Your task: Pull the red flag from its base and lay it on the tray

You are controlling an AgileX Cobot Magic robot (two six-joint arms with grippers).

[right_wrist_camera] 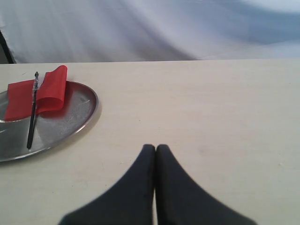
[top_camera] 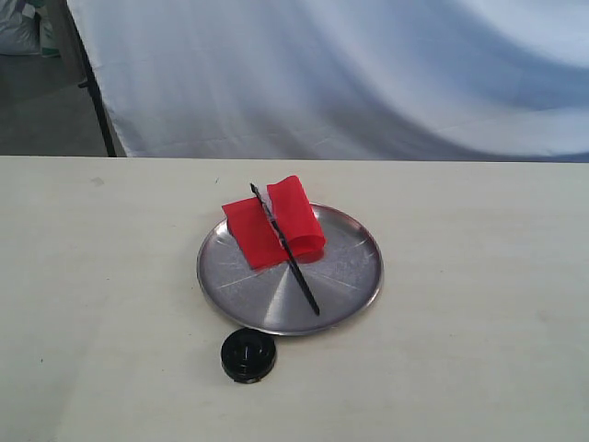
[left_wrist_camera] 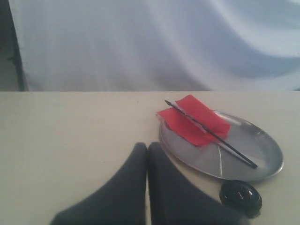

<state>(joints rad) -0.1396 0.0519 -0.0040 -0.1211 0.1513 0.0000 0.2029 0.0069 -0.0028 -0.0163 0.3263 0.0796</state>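
The red flag (top_camera: 276, 230) is laid down, nothing in my grip.
It lies across the tray (top_camera: 345, 276) mid-frame, tip perhaps overhanging the rim; the base (top_camera: 248, 355) sits bare just below. My left gripper (left_wrist_camera: 147, 150) and right gripper (right_wrist_camera: 155, 150) are pinched closed on nothing, held clear because the job looks done.

Open table (top_camera: 479, 304) flanking tray (top_camera: 354, 276), base (top_camera: 248, 355) just beside its rim

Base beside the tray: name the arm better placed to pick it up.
Left, probably. The base lies near the left gripper in its wrist view; the right gripper has only the tray and red flag in view. Both jaws are shut.
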